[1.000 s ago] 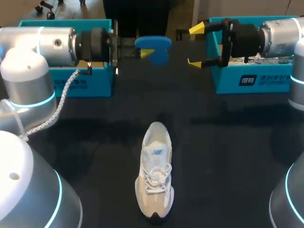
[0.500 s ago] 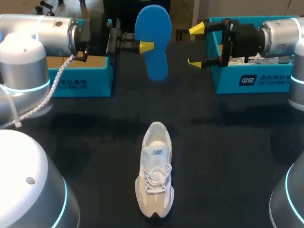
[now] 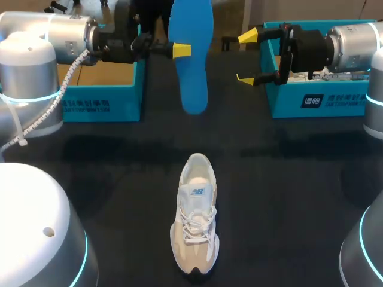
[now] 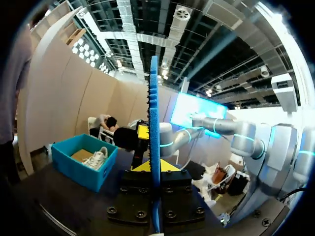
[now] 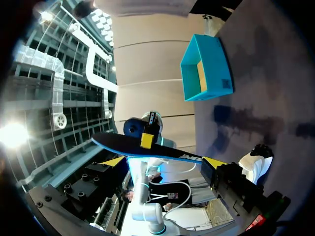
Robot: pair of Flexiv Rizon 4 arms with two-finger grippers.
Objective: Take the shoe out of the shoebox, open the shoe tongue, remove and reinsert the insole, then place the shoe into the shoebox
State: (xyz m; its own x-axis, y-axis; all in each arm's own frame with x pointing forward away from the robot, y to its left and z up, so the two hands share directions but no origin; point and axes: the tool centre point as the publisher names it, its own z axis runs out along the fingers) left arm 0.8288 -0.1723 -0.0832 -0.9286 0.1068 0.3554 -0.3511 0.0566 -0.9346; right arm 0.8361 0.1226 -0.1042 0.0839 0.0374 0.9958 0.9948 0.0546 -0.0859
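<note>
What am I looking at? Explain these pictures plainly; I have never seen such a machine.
This is a robot with two arms at a black table. Each arm ends in a tool with two yellow-tipped fingers. One picture looks down from above and behind the robot. The two round pictures come from cameras on the wrists, looking out along the fingers. On the table lies a pale shoe. At the far side stand a left box and a right box, both teal. The left tool is shut on a blue insole, held in the air above the table. The left wrist view shows it edge-on between the fingers. The right tool is open and empty, facing the insole.
</note>
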